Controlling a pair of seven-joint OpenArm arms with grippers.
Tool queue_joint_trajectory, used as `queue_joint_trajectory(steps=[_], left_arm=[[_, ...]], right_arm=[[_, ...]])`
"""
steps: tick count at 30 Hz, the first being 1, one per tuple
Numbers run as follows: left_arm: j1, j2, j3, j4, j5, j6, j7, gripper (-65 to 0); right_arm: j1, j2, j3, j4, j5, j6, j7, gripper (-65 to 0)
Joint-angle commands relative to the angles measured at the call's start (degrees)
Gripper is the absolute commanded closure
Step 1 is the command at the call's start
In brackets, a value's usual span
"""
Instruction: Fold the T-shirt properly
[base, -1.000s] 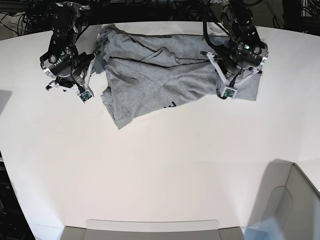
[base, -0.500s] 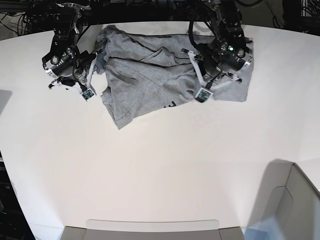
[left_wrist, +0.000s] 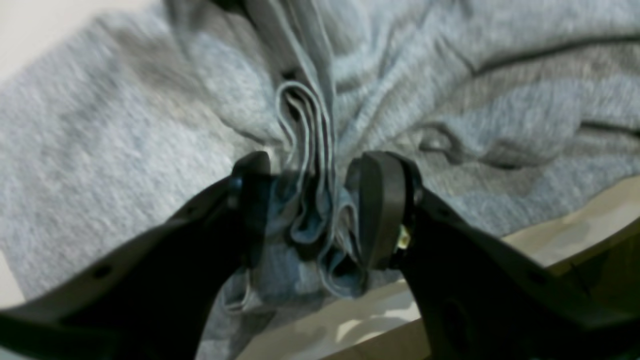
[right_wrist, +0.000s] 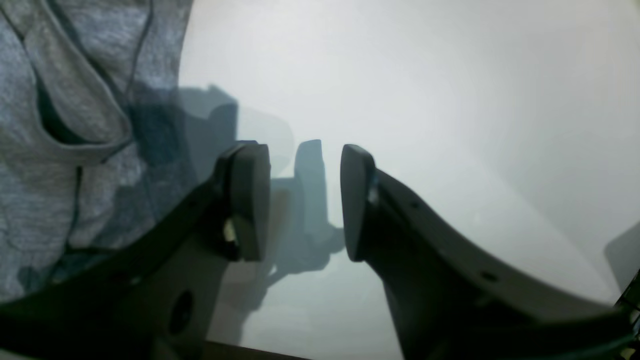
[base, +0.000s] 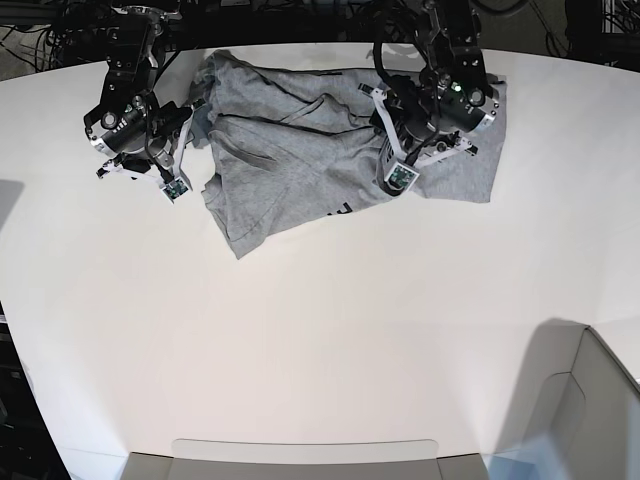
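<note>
The heather-grey T-shirt (base: 290, 160) lies crumpled at the back of the white table (base: 300, 330), with a bit of black lettering (base: 342, 210) showing at its front edge. Its right part is doubled over under my left arm (base: 440, 100). In the left wrist view my left gripper (left_wrist: 312, 205) stands open, and a loose bunch of T-shirt folds (left_wrist: 305, 150) sits between its fingers without being pinched. My right gripper (right_wrist: 300, 205) is open over bare table, just beside the T-shirt's left edge (right_wrist: 50, 150), with nothing between its fingers.
A grey box (base: 590, 410) stands at the front right corner. A flat grey tray (base: 300, 455) lies along the front edge. Dark cables (base: 300, 15) run behind the table's back edge.
My left arm has moved left and back, dragging the T-shirt's right side over toward the middle. Its jaws have since parted off the fabric. The right arm has hardly moved.
</note>
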Motion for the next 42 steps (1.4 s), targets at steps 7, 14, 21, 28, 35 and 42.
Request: queue_joint_trajectory(steps=[7, 14, 21, 28, 35, 42], left_arm=[[-1.0, 0.2, -0.2, 1.1, -15.7, -0.1, -0.8, -20.8], [-1.3, 0.2, -4.5, 1.3, -16.2, -0.1, -0.8, -8.6], [-2.0, 0.1, -13.1, 2.4, -16.2, -0.1, -0.8, 0.0], [-2.0, -1.2, -15.0, 2.2, -16.2, -0.1, -0.8, 0.0], [-2.0, -3.4, -11.4, -1.7, -15.9, -0.1, -0.8, 0.0], [-1.8, -6.3, -4.4, -4.5, -15.9, -0.1, -0.8, 0.0]], right_arm=[[0.5, 0.5, 0.3, 0.8, 0.2, 0.6, 0.5, -24.0], [0.5, 0.5, 0.3, 0.8, 0.1, 0.6, 0.5, -24.0], [0.6, 0.5, 0.2, 0.8, 0.1, 0.6, 0.5, -24.0], [1.1, 0.5, 0.1, 0.8, 0.1, 0.6, 0.5, -24.0], [1.2, 0.5, 0.1, 0.8, 0.1, 0.6, 0.5, -24.0], [1.7, 0.5, 0.1, 0.8, 0.1, 0.6, 0.5, -24.0]])
